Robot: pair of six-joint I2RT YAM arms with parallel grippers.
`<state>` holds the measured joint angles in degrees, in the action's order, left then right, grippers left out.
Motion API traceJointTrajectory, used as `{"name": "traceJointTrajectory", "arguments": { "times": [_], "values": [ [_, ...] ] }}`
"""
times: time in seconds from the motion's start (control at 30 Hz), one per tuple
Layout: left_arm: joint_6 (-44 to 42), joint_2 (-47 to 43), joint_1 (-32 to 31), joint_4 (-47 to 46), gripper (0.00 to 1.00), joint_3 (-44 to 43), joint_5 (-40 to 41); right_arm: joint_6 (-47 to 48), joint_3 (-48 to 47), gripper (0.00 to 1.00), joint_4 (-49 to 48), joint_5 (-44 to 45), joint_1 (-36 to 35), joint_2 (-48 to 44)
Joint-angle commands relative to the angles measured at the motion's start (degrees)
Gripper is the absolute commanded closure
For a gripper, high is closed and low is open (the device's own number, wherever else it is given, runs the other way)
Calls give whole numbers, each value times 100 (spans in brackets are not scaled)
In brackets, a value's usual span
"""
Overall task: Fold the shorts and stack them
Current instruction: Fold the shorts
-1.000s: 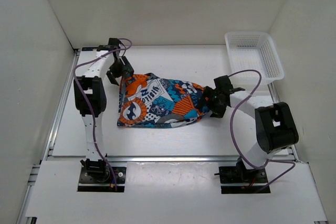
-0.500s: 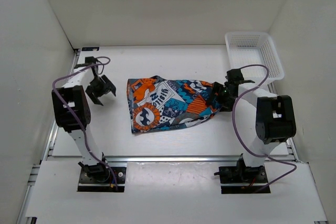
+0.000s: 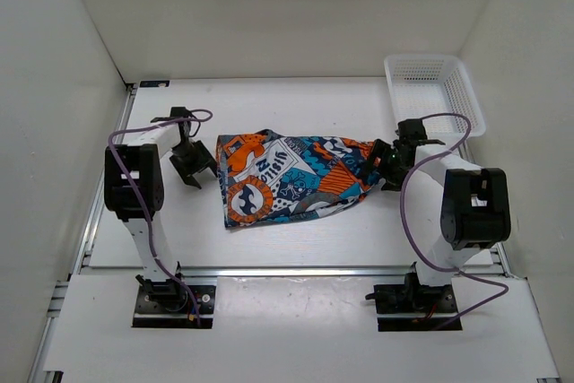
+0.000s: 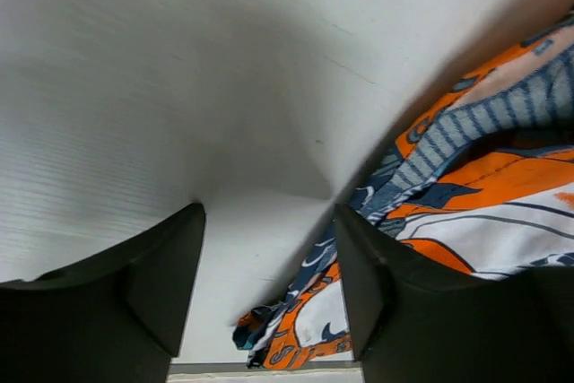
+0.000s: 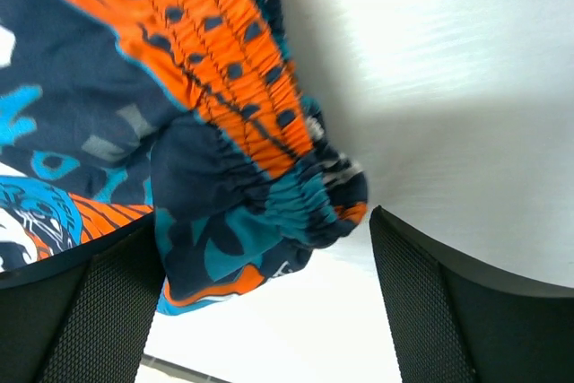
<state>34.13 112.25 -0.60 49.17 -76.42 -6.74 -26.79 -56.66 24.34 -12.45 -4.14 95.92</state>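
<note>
- The shorts lie mid-desk, a rumpled heap of orange, blue and teal, not spread flat and not yet folded.
- The left fingers are released and hold nothing. In the wrist view there is bare desk between them, with a corner of the printed hem by the right-hand finger.
- Risk one: if they clench where they are, they may pinch only that corner. They may need to shift further onto cloth first.
- The right fingers sit at the far end, spread wide on either side of the gathered waistband. The bunched corner is between them but not squeezed, so I read that as released too.
- Risk two: that elastic is thick and puckered. A shallow clench could catch only the outer layer, or the bunch could squirt out as the fingers lift.
- Risk three: if only one end gets grasped, a pull will likely drag the whole garment across the smooth desk instead of stretching it out.
- Risk four: folding from this crumpled shape would trap the rolled edges and leave a lopsided bundle that stacks badly.
- Risk five: the white basket stands near the right arm, beyond it, and a purple cable loops over that arm. A wide swing could nudge the basket or snag the loop.
</note>
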Motion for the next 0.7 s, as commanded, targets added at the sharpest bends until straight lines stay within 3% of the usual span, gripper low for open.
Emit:
{"name": "traceJointTrajectory", "arguments": {
  "times": [0.0, 0.13, 0.17, 0.3, 0.43, 0.53, 0.67],
  "values": [
    [41, 25, -45, -329, 32, 259, -195, -81, -46, 12, -262, 49, 36, -153],
    [41, -27, -185, -329, 56, 312, -529, -213, -170, 32, -430, 102, 36, 216],
    [41, -88, -264, -329, 69, 312, -530, -213, -230, 42, -491, 33, 36, 269],
    [103, -27, -335, -329, 90, 312, -582, -266, -293, 70, -641, -222, 36, 340],
    [155, 131, -397, -382, 90, 207, -583, -266, -477, 99, -527, -285, 36, 200],
    [155, 131, -450, -382, 90, 207, -583, -82, -766, 100, -151, -31, -25, -151],
    [155, 131, -450, -382, 90, 207, -530, 226, -1416, 100, 509, 619, -638, -522]
  ]
}}
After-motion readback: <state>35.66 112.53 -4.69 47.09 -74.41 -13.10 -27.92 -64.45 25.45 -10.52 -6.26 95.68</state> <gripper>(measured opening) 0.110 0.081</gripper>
